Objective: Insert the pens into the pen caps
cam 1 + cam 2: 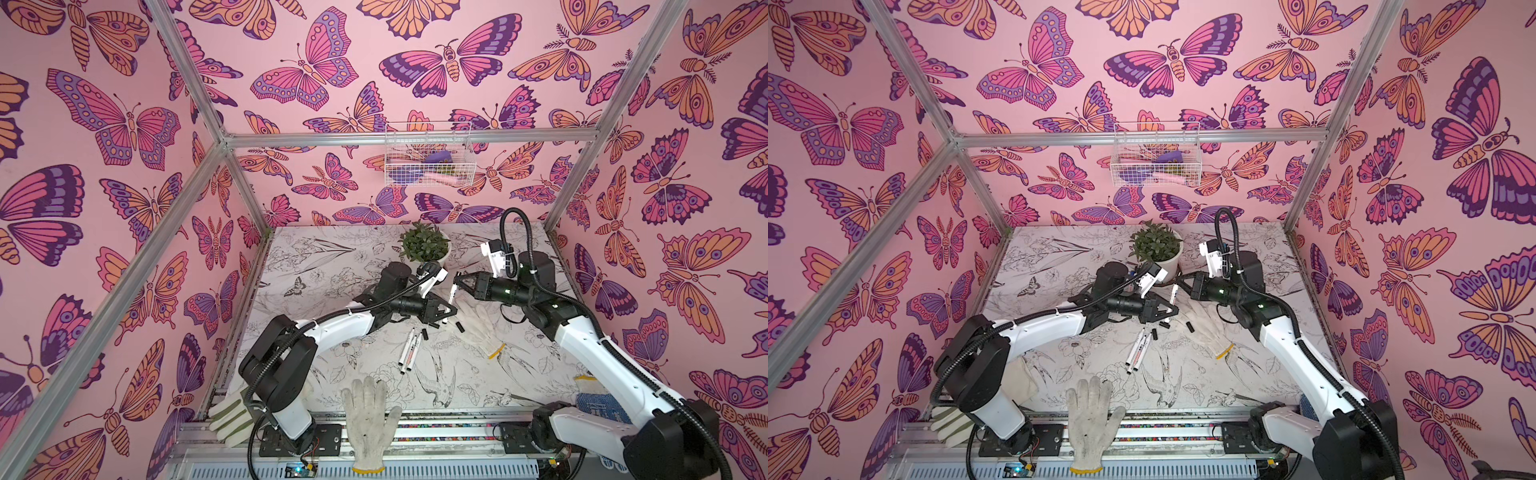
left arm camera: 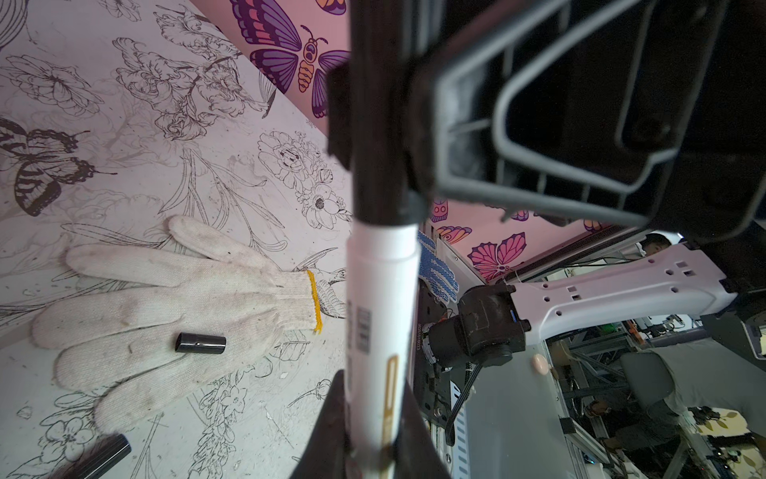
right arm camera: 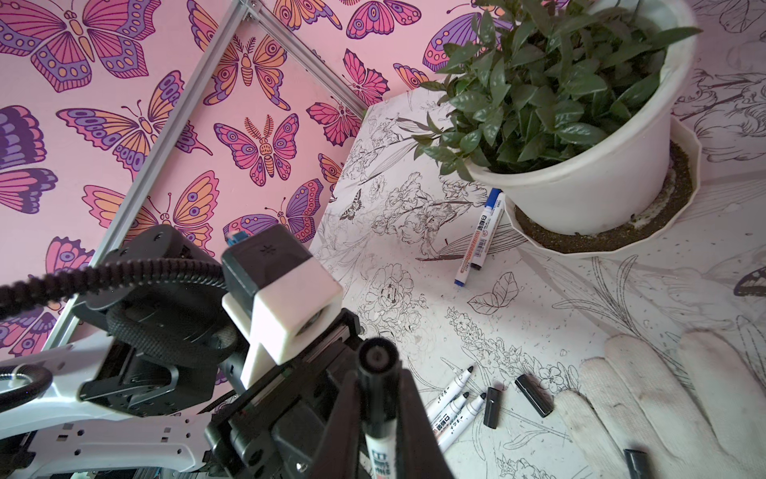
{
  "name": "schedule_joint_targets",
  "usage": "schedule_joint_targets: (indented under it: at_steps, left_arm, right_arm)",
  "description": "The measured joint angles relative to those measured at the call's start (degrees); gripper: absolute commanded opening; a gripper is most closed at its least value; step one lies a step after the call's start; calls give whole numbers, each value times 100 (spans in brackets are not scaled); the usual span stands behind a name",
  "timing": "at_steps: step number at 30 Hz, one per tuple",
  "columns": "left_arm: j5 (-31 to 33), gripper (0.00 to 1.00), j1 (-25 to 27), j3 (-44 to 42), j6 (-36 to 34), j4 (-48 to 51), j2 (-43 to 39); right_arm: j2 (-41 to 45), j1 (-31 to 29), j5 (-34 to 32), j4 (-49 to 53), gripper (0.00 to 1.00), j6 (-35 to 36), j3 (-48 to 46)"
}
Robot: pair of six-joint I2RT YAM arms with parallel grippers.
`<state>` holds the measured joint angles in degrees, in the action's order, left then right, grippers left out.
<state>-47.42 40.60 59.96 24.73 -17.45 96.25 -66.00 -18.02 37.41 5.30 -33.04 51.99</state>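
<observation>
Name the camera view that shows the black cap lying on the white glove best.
The left wrist view: the black cap lies whole, large and sharp across the fingers of the white glove. In both top views the cap is only a tiny dark sliver. The right wrist view catches it blurred and cut off at the frame edge.

The light around me is soft and even; shadows on the tabletop are faint. Both top views bow little at their edges. In my left wrist view the pen cap, close to the lens, blurs dark.
</observation>
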Motion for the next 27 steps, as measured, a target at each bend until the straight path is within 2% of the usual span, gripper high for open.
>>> schedule_joint_targets:
  at_steps: [8,17,27]
  left_arm:
    - [-160,0,-11,0,-2,203,22]
    - [-365,0,-11,87,2,304,179]
    - [-251,0,-11,179,-11,358,192]
  right_arm:
    - [66,-4,17,66,0,105,-140]
    - [173,-68,-339,413,0,560,-149]
    - [155,48,-282,-2,0,-251,-282]
